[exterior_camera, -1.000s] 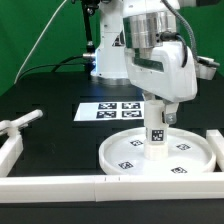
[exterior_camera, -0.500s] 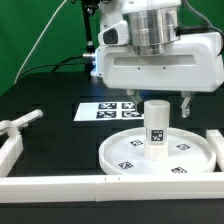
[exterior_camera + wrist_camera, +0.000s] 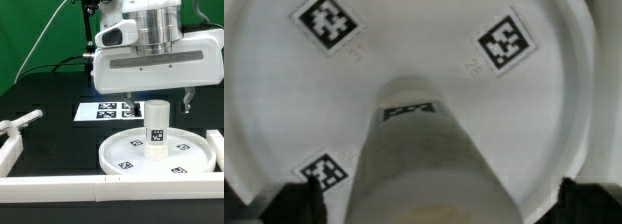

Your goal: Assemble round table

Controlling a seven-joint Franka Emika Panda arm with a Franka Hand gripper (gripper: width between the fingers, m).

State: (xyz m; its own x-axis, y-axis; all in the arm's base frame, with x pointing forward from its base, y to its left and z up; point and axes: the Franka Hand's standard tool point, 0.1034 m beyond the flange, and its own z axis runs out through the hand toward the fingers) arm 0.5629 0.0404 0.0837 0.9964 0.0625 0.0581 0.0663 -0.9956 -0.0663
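Near the table (image 3: 50,95) edge closest to the exterior camera, just behind the white bar (image 3: 60,186), lies the disc (image 3: 112,150), and the leg (image 3: 156,132) stands upright at its middle. Above it hangs the gripper (image 3: 158,101), spread wide and holding nothing. Its fingertips (image 3: 187,101) flank the leg's top without touching it. The marker board (image 3: 103,109) lies beyond the disc.

From the wrist, the view runs down the leg to the disc's tagged floor. A dark fingertip shows on each side of the leg's near end, with the gaps about even.

The step looks like a grasp on the leg, probably to turn it home. It seems best to lower straight, keep those gaps equal and close on the upper part so both pads meet together. Otherwise the leg may tilt or bind in its seat.
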